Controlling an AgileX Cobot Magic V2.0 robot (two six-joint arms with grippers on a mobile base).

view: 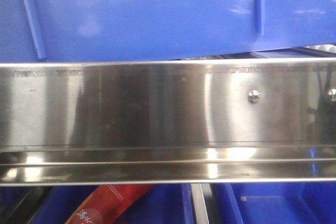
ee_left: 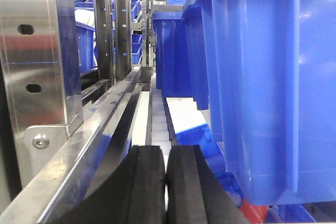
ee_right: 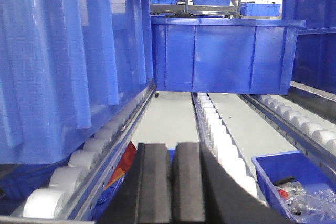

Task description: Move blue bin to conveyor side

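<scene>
The blue bin (view: pixel 157 9) fills the top of the front view, resting just above a steel rail. In the left wrist view its ribbed wall (ee_left: pixel 262 77) stands close on the right of my left gripper (ee_left: pixel 166 153), which is shut with nothing between its black pads. The right wrist view has the same bin (ee_right: pixel 63 61) on the left, sitting on white rollers, and beside it my right gripper (ee_right: pixel 173 150) is shut and empty. Neither gripper touches the bin. The conveyor side is in view.
A stainless-steel rail (view: pixel 157 108) crosses the front view. White roller tracks (ee_right: pixel 215 124) run back to another blue bin (ee_right: pixel 226 53). Below are a bin with red packets (view: pixel 110 205) and a small bin of bagged parts (ee_right: pixel 294 182). Steel rack uprights (ee_left: pixel 37 61) stand left.
</scene>
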